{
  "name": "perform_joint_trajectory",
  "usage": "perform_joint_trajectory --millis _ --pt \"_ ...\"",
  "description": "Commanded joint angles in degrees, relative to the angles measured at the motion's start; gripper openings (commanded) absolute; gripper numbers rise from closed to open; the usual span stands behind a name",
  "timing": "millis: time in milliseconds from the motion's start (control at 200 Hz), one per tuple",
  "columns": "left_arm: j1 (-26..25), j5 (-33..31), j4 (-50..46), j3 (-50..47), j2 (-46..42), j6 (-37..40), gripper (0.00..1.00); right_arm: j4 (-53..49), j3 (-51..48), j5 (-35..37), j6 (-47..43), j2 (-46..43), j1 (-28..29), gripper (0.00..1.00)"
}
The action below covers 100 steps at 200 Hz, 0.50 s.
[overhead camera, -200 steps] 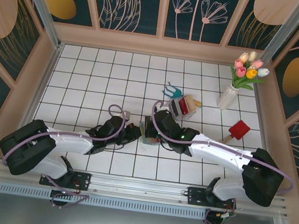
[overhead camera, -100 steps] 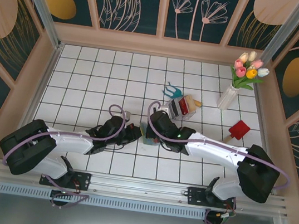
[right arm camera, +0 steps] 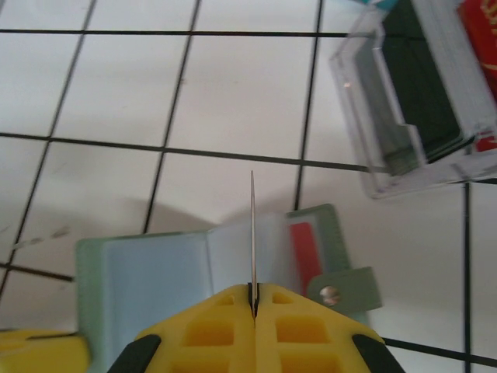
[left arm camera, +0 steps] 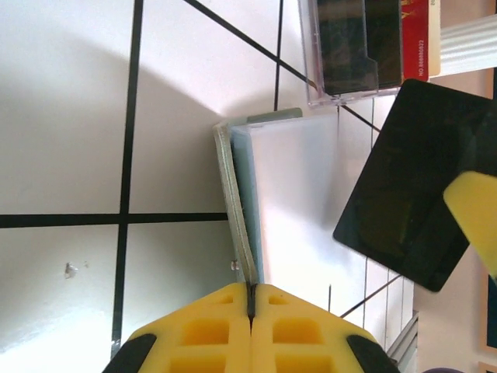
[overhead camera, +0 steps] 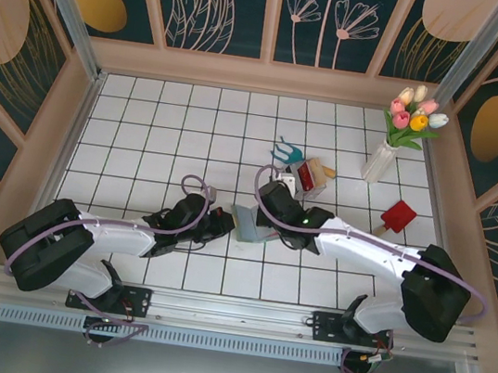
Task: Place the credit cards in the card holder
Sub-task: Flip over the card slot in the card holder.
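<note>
Two arms, top view: left gripper (overhead camera: 227, 225) and right gripper (overhead camera: 264, 233) meet at the card holder (overhead camera: 245, 223), which lies open on the tiled table (overhead camera: 144, 133) near the clear rack (overhead camera: 307, 176).
Left wrist, claw: left gripper (left arm camera: 250, 289) is pressed together on the card holder's (left arm camera: 235, 202) near edge, pinning it down.
Left wrist, card: one black card (left arm camera: 400, 183) hangs tilted over the holder's pale inside, not yet in a slot.
Right wrist, claw: right gripper (right arm camera: 252, 291) is clamped on the black card (right arm camera: 252, 225), seen edge-on above the holder (right arm camera: 147, 268).
Right wrist, stowed: one red card (right arm camera: 304, 252) seems seated in a pocket already.
Right wrist, rack: the clear rack (right arm camera: 365, 167) holds dark cards (right arm camera: 423, 101) and something red. Their number cannot be told.
Progress: by my judgement, one card is in, one is about to go in, and the rack's cards are left.
</note>
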Motion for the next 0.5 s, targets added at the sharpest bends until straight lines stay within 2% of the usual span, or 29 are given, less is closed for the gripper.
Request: perform_joint_trajectory --millis 0,170,260,365,495 --pt "-0.3 -1.3 -2.6 1.3 0.6 2.4 0.0 -1.9 -1.3 -1.6 -0.5 -1.5 -2.4 0.0" --pt "-0.3 -2.1 -4.7 2.0 2.0 4.5 0.0 0.4 -1.2 -6.4 -0.9 -3.2 -3.7 0.0" --pt "-0.2 -3.8 -9.2 3.8 2.7 7.5 0.0 1.4 -1.4 -9.3 -0.9 -3.9 -4.3 0.0" --pt "-0.2 -5.8 -13.7 5.3 3.6 10.1 0.0 -1.1 -1.7 -7.9 -1.4 -4.1 -5.8 0.0" --pt "-0.2 -5.6 -14.5 6.2 4.6 11.6 0.0 -1.8 -2.9 -8.7 -3.0 -4.4 -7.2 0.0"
